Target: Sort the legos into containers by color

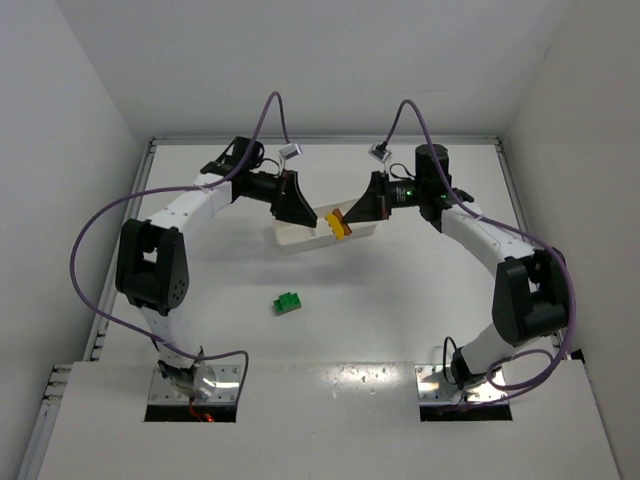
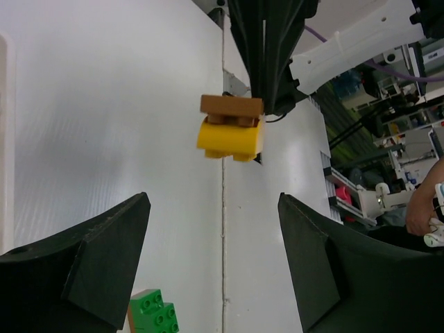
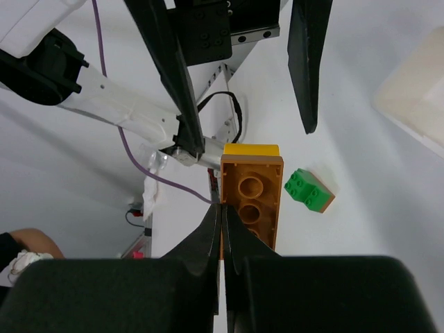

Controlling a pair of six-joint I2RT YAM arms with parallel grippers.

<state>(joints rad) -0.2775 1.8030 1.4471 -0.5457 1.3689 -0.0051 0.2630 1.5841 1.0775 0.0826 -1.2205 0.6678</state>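
Observation:
My right gripper [image 1: 352,212] is shut on the side wall of a reddish-brown brick [image 3: 253,201] that is stuck to a yellow brick [image 3: 251,149]. It holds the pair [image 1: 338,224] in the air in front of the white tray [image 1: 298,241]. My left gripper [image 1: 300,214] is open and empty, facing the held pair [image 2: 232,128] from the left with a gap between them; its fingers [image 3: 305,62] show in the right wrist view. A green brick [image 1: 289,302] with a brown layer beneath lies on the table nearer the bases, and also shows in the wrist views [image 2: 154,312] [image 3: 309,190].
The tray sits at the table's middle back, partly hidden by both grippers; one corner [image 3: 416,104] shows in the right wrist view. White walls enclose the table on the left, right and back. A seam [image 2: 223,208] runs across the tabletop.

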